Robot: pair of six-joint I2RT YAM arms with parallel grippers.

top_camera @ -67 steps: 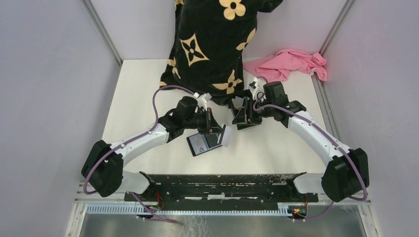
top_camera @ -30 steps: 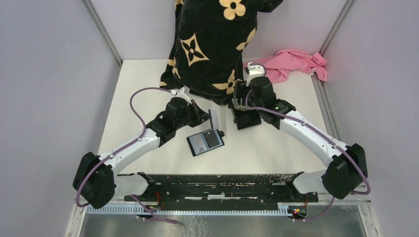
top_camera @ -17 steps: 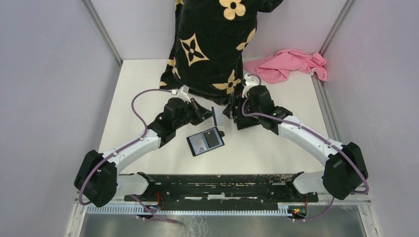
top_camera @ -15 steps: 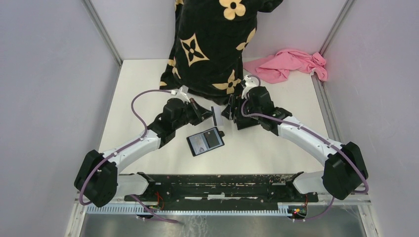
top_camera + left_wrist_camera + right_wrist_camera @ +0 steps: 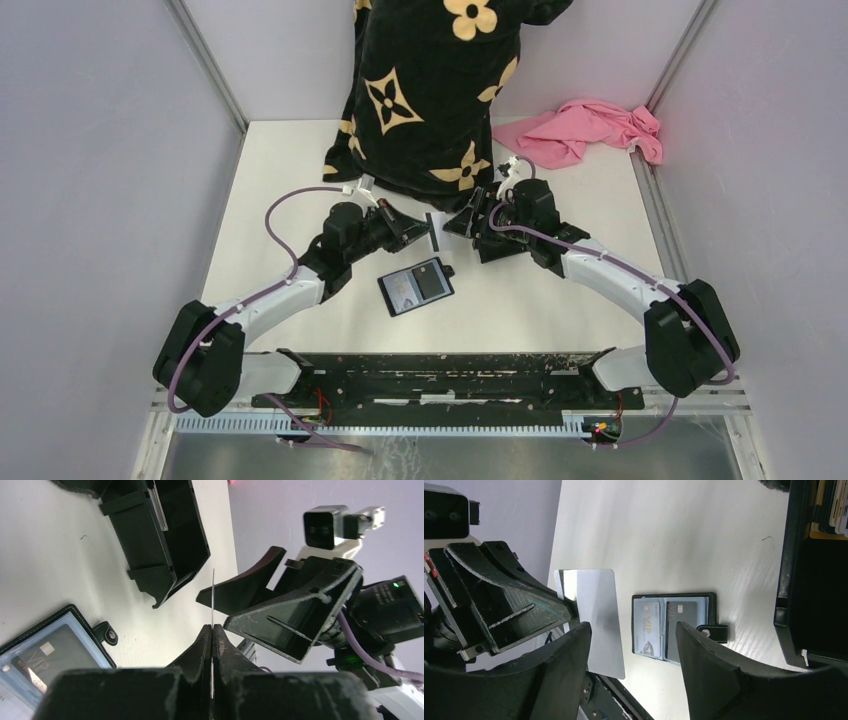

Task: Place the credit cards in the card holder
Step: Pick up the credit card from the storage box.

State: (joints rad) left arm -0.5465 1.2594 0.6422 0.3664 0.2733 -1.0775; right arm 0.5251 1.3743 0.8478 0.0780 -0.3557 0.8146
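Whitish card point(image 5: 596, 615) between left pincer point(image 5: 212, 632) tips

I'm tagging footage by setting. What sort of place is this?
Probably a robot data-collection cell in a lab: a white table boxed in by plain lilac panels, two white-and-black robot arms bolted at its near edge, and a black flower-patterned cloth draped at the back.

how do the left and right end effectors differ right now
The left end effector is shut on the whitish-grey card; the right end effector is open and holds nothing. The left pinches the card's edge; the right's fingers seem to stand either side of it. Both face each other above the table, near the open card holder.
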